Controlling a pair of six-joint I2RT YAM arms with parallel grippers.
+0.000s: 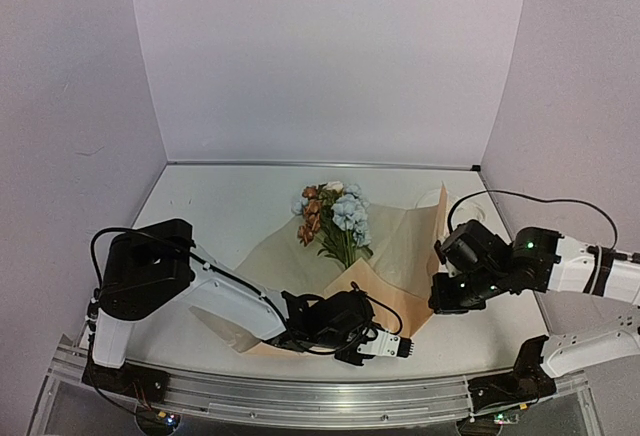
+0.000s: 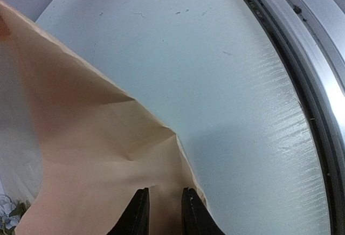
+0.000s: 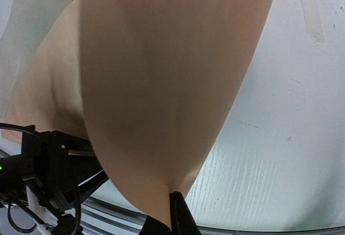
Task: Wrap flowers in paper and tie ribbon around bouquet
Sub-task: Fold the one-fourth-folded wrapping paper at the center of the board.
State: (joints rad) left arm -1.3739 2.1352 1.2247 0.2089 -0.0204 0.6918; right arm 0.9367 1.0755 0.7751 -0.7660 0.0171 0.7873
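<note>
Two grippers, both on the paper [image 1: 400,256]. Nearest, just past the metal rail [image 1: 300,394]: left gripper [image 1: 405,347] low over the table [image 1: 210,206], open at the paper's near edge. Fingers [image 2: 137,213] left with a narrow gap, paper filling it. Paper off the table right at those fingertips, rising and creasing up and to their left; bare table to their right.

Right gripper [image 1: 441,250] farther back and off to the right, pressed fully together on the paper's right corner, holding it up. In the right wrist view, fingers [image 3: 173,219] closed to a single point under a tall curled flap standing above them. Between the two grippers, paper sagging in a loose trough.

Flowers [image 1: 335,218] beyond the left gripper and left of the right gripper, lying on the paper. Stems toward the left gripper, heads away: orange-brown, white, pale blue. Not wrapped yet.

Pale sheet [image 1: 270,251] under the paper, showing out past its left side.

Ribbon [image 3: 310,8] flat on the table beyond and right of the right gripper, well apart from its fingers, untied, not touching the flowers.
</note>
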